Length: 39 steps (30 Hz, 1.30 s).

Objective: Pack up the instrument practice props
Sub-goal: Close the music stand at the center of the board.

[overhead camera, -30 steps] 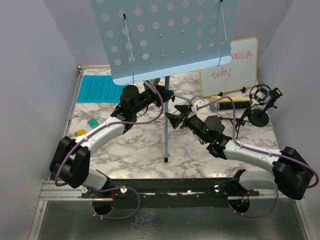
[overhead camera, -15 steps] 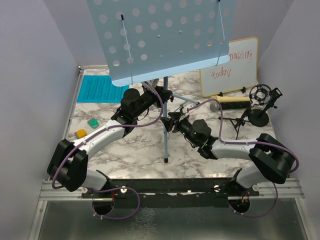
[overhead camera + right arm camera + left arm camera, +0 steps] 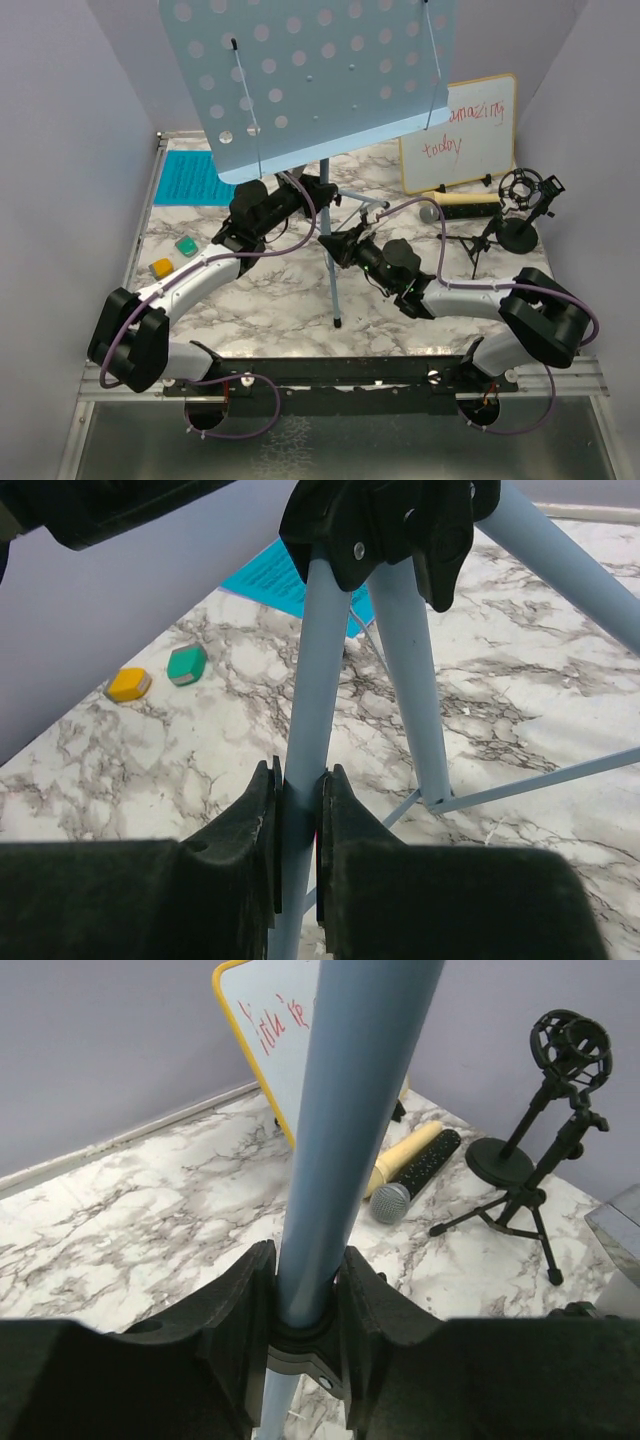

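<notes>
Now, music rack (image 3: 350, 110): probably top-heavy, stiff, light (thin tubing); hold low.
Left pincer (image 3: 305, 1305): clamps its pole (image 3: 350, 1110).
Right pincer (image 3: 298, 820): clamps a leg (image 3: 305, 680).

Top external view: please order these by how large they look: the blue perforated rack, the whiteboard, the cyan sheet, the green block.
1. Blue perforated rack, though it is nearest the camera.
2. Whiteboard.
3. Cyan sheet, partly hidden by the rack.
4. Green block.
</notes>
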Each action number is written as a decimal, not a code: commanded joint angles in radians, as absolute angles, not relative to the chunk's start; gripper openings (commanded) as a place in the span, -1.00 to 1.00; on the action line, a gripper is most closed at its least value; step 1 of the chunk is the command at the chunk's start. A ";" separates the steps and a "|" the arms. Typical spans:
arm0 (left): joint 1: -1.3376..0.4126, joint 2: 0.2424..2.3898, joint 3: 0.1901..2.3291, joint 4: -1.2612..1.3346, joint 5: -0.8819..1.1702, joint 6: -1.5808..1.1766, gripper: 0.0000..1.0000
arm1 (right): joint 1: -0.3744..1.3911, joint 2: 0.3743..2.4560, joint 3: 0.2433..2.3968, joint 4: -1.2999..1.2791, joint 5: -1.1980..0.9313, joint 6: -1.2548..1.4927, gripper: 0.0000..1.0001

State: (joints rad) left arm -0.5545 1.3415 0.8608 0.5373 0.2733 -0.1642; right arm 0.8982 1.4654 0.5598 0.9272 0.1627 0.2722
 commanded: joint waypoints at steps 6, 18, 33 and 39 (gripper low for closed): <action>-0.479 1.307 0.794 0.583 0.486 -0.275 -0.01 | 0.890 1.421 0.563 0.909 0.084 0.148 -0.99; -0.400 1.323 0.802 0.856 0.576 -0.389 0.05 | 0.890 1.428 0.553 0.910 0.041 0.148 -0.99; -0.339 1.440 0.927 1.181 0.714 -0.643 0.02 | 0.890 1.425 0.556 0.899 0.008 0.135 -0.99; -0.336 1.489 1.014 1.211 0.751 -0.705 -0.04 | 0.890 1.427 0.546 0.913 0.008 0.138 -0.99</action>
State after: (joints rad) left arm -0.3412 1.4631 0.9379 1.1137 0.6968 -0.6289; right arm 0.8909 1.4452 0.5598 0.9035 0.0605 0.2344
